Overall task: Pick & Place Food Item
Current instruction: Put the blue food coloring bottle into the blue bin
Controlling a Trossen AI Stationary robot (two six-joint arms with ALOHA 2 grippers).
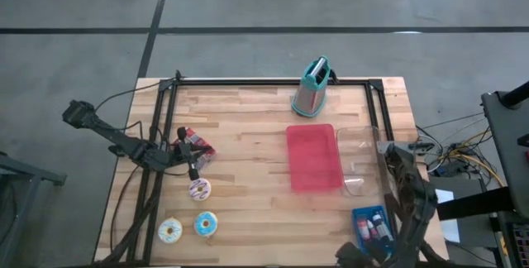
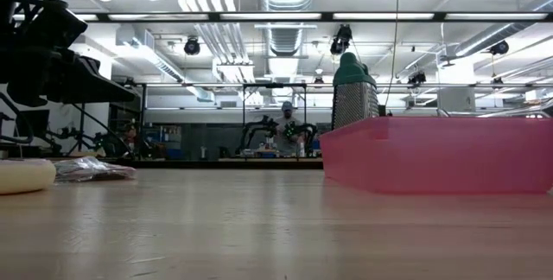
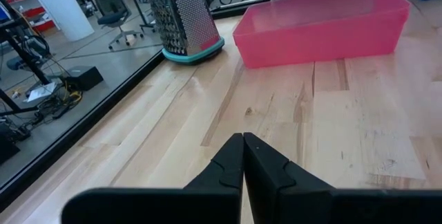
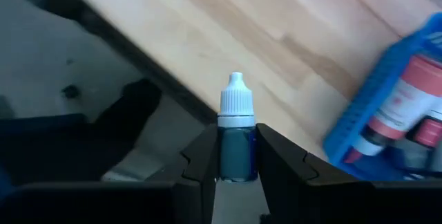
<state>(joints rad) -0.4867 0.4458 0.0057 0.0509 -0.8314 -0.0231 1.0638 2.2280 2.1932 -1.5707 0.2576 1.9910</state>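
— Donuts (image 1: 199,189), where do they lie?
— Three near the table's (image 1: 256,235) left front, just beside the left gripper (image 3: 243,140), whose fingers are pressed together, empty.
— And the right gripper (image 4: 237,156)?
— Clamped on a small dropper bottle (image 4: 235,137), seemingly near the blue bin (image 4: 387,92).

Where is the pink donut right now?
In the high view, the pink donut lies on the table's left side, just in front of the left gripper, with two more donuts beyond it near the table edge.
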